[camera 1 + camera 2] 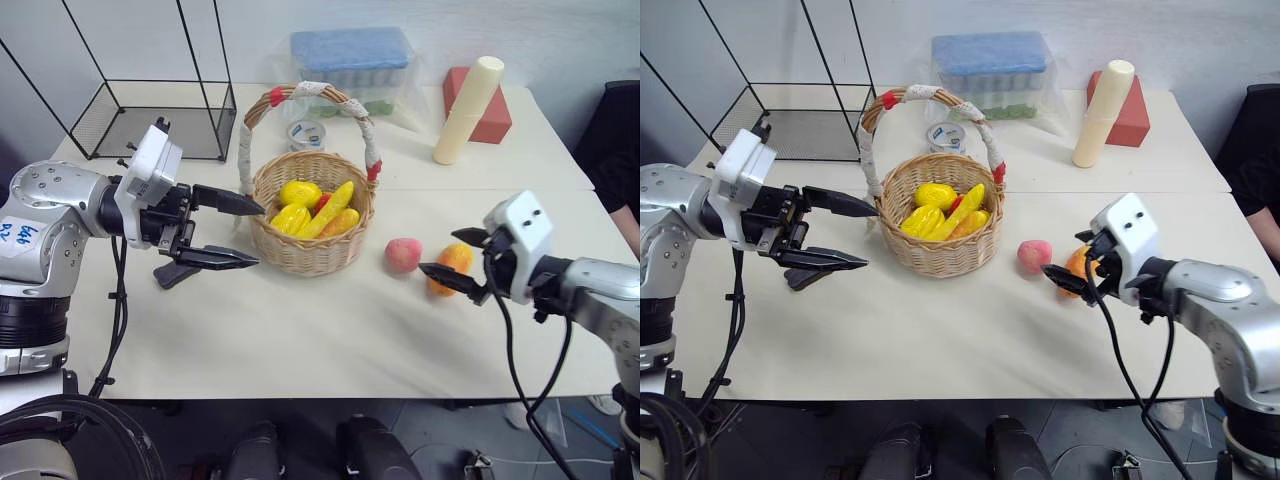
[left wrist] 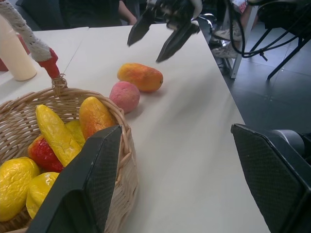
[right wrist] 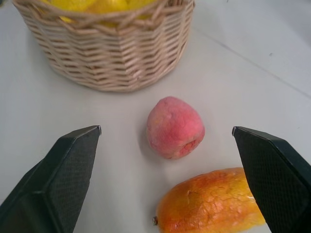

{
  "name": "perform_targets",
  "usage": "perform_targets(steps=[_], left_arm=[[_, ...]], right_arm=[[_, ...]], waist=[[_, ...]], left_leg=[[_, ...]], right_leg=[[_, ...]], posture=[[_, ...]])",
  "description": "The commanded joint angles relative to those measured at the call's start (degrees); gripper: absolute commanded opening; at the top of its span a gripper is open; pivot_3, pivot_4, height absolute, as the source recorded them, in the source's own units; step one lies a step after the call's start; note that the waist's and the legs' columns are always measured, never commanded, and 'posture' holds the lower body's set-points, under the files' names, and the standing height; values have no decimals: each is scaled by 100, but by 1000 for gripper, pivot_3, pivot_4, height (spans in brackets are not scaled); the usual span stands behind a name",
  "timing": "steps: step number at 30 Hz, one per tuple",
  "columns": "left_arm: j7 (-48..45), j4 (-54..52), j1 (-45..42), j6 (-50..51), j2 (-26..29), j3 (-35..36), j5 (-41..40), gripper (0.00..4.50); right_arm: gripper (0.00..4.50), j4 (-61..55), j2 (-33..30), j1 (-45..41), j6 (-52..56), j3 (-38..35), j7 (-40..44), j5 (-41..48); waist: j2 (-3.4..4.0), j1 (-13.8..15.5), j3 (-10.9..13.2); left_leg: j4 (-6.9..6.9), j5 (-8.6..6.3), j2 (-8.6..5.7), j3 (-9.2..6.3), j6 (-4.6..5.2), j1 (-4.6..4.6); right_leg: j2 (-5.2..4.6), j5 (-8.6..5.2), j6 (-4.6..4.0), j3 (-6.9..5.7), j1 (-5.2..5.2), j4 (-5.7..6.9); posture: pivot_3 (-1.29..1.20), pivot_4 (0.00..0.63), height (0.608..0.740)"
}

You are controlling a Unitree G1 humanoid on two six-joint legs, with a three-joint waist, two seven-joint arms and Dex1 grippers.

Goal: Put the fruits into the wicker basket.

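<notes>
The wicker basket (image 1: 312, 250) stands mid-table, and the yellow banana (image 1: 335, 206) lies in it among lumpy yellow and red pieces. To its right the pink peach (image 1: 402, 255) and the orange mango (image 1: 458, 260) lie on the table. My right gripper (image 1: 438, 253) hovers open and empty just above the mango. In the right wrist view the peach (image 3: 175, 127) lies ahead between the spread fingers, untouched, with the mango (image 3: 209, 204) nearer. My left gripper (image 1: 258, 236) is open and empty at the basket's left side, pointing at it.
A black wire-frame box (image 1: 160, 120) stands at the back left. Behind the basket are a tape roll (image 1: 305, 135) and a blue-lidded container (image 1: 350, 60). A cream cylinder (image 1: 467, 110) leans on a red block (image 1: 492, 118). A small dark block (image 1: 172, 274) lies under my left gripper.
</notes>
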Motion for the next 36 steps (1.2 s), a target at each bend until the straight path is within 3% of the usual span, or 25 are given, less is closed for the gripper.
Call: perform_targets(steps=[1, 9, 13, 16, 20, 23, 30, 33, 36], left_arm=[[66, -344, -141, 96, -27, 33, -169, 3776], [108, -431, -166, 184, -55, 25, -169, 3776], [142, -447, -179, 203, -51, 27, -174, 3776], [208, -453, -168, 233, -39, 49, -161, 3776], [368, -415, -75, 362, 33, 201, -185, 3776], [426, -324, -7, 325, 83, 254, -115, 3776], [549, -332, -62, 352, 85, 290, -163, 3776], [563, -329, -45, 339, 99, 284, -161, 3776], [599, -302, -55, 320, 76, 270, -145, 3776]], right_arm=[[4481, 626, 94, -305, -762, 621, -113, -577], [4481, 2020, 433, -907, -1777, 1726, 58, -1417], [4481, 2548, 649, -1084, -2049, 1901, 133, -1596], [3915, 2683, 778, -1142, -2268, 1809, 178, -1600], [2601, 2056, 693, -956, -2074, 1505, 447, -1209], [1945, 1428, 576, -888, -1722, 1363, 642, -871], [1848, 959, 528, -1400, -1268, 1173, 498, -687], [1848, 799, 898, -1984, -844, 963, 442, -97], [1848, 976, 1323, -2677, -816, 1298, 146, -257]], waist=[[0, 4, 0], [0, 0, 0], [0, -2, 0], [0, -3, 0], [0, 18, 0], [0, 19, 0], [0, -2, 0], [1, -6, 1], [2, -39, 1]], left_leg=[[1, 0, 0, 0, 0, 0], [4, 0, 0, 0, 0, -1], [4, 0, 0, -1, 0, -1], [7, 0, 1, -1, 0, 0], [8, 0, 1, -2, 1, 0], [6, -1, 1, -3, 2, -2], [7, -1, 2, -4, 1, 0], [6, -1, 1, -3, 1, -1], [5, 0, 4, -3, -1, 0]], right_leg=[[0, 0, 0, 0, 0, -1], [-1, 0, 0, -1, -3, 4], [-2, 0, 0, -2, -3, 5], [-2, 0, 0, -3, -2, 6], [-3, 0, 0, -4, -1, 8], [-4, 0, 0, -5, -1, 6], [-3, 0, 0, -6, -2, 10], [-5, 0, 0, -6, -3, 8], [-2, 0, 0, -6, -8, 16]], posture=[[0, 150, 740], [0, 150, 740], [0, 150, 740], [0, 150, 740], [0, 150, 740], [0, 150, 740], [0, 150, 740], [0, 150, 740], [0, 150, 740]])
